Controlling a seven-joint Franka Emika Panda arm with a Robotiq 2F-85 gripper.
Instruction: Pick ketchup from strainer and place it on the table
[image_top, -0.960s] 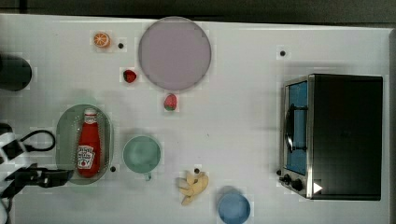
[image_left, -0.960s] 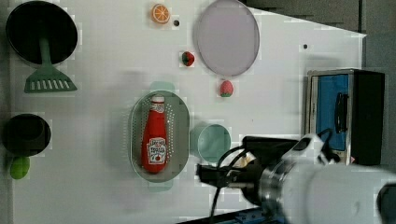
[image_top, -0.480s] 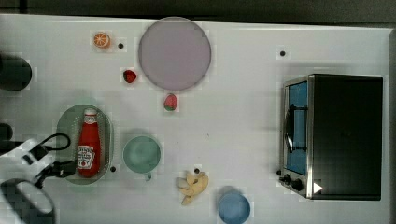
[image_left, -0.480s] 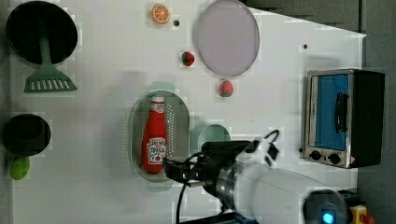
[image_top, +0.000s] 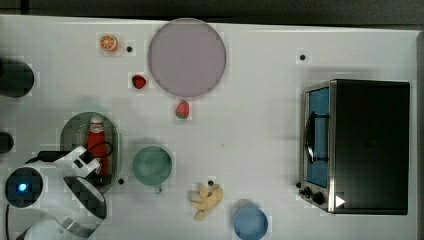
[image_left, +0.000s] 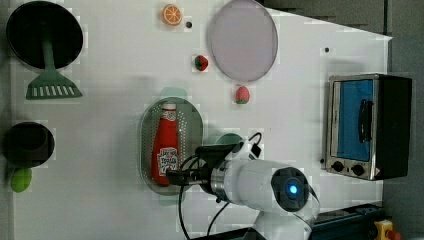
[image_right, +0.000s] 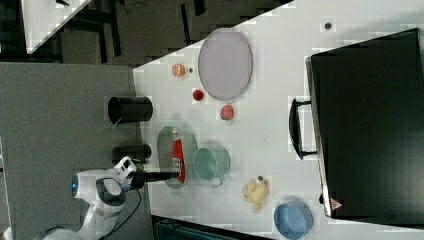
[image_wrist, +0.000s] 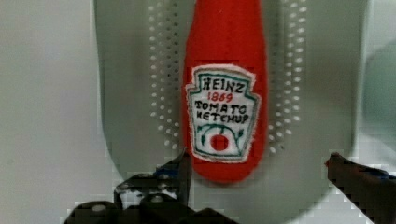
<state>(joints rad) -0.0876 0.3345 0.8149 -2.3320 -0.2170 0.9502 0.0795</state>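
Gripper: I see my gripper (image_wrist: 257, 170) with its two fingers (image_wrist: 175, 175) wide apart, at the bottom end of the ketchup (image_wrist: 226, 88), one finger on each side of it; I cannot tell if they touch it.
Ketchup: it lies flat inside the strainer (image_wrist: 126, 93), along its length, with the white cap at the far end from the gripper in the left view.
Label: white patch with dark print; I read "HEINZ", "1869" in red, "TOMATO KETCHUP", and a small tomato drawing under it.
Strainer: pale green oval with rows of small holes, standing on the white counter (image_left: 110, 120); it holds the ketchup.
Green cup: (image_top: 152, 166) round, just beside the strainer on the top view's right.
Blue bowl: (image_top: 250, 223) near the top view's lower edge.
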